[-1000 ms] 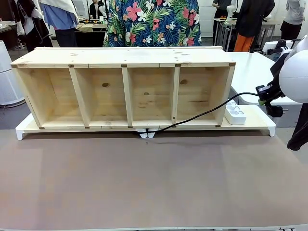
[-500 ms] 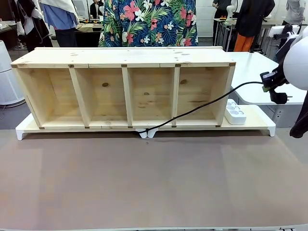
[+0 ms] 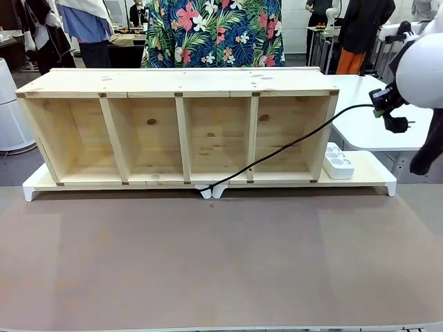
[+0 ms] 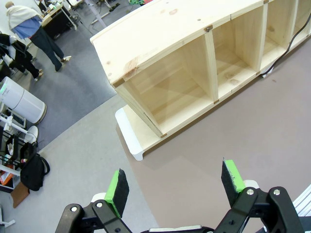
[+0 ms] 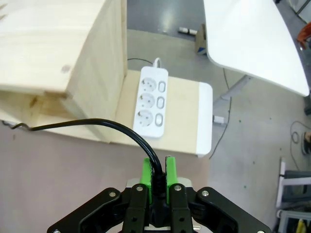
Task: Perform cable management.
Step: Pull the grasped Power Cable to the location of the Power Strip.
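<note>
2 pincers, 2 different states: the right pincer (image 5: 158, 171) is clenched on the cable (image 5: 97, 124), its green pads pinching the black cord just behind the plug (image 3: 396, 124). The plug hangs in the air at about 2 o'clock from the middle of the counter (image 3: 221, 263), up beyond the white power strip (image 3: 338, 162). From there the cord slopes down across the front of the rightmost of 4 bays in the wooden shelf (image 3: 180, 131) and reaches a small white piece (image 3: 211, 191) at the shelf's 6 o'clock. The strip lies on the white riser (image 3: 370, 176) at the shelf's 3 o'clock. The left pincer (image 4: 175, 187) hovers released, pads wide apart, above the counter near the shelf's left end. A person in a floral shirt (image 3: 218, 31) stands behind the shelf at 12 o'clock.
</note>
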`<state>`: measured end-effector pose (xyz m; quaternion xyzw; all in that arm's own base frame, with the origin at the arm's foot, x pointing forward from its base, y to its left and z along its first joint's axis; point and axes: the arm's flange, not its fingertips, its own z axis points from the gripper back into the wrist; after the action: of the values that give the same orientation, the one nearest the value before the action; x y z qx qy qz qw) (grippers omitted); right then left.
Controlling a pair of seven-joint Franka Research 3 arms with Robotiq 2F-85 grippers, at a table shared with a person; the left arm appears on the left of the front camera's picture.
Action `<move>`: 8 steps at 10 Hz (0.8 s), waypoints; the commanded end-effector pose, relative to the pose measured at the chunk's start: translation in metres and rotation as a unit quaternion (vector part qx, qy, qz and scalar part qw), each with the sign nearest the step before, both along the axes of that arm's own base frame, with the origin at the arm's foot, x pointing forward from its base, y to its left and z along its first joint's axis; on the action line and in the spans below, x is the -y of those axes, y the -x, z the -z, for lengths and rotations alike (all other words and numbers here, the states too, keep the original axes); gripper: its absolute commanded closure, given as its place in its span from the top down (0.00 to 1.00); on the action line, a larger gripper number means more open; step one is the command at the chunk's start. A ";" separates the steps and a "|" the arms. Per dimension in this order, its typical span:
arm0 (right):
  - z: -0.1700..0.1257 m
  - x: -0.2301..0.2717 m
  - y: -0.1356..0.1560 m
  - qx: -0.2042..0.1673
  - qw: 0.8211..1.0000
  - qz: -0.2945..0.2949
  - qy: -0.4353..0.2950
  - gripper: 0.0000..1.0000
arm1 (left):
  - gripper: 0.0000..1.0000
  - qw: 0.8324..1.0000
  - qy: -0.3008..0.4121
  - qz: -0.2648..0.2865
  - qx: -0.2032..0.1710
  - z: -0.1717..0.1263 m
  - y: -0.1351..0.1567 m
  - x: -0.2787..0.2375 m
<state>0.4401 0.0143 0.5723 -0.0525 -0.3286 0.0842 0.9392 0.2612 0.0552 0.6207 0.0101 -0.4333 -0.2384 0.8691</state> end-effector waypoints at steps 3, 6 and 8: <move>-0.020 0.009 -0.054 -0.019 0.999 0.011 0.034 0.14 | 1.00 1.000 0.006 -0.007 0.004 -0.001 -0.003 0.001; -0.022 0.007 -0.079 -0.036 0.999 0.000 0.024 0.14 | 1.00 1.000 0.006 -0.007 0.004 -0.001 -0.003 0.001; -0.018 0.005 -0.099 -0.051 0.999 -0.006 0.014 0.14 | 1.00 1.000 0.006 -0.007 0.004 -0.001 -0.003 0.001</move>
<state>0.5223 0.0140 0.5834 -0.0689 -0.2788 0.0914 0.9535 0.2612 0.0552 0.6207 0.0101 -0.4333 -0.2384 0.8691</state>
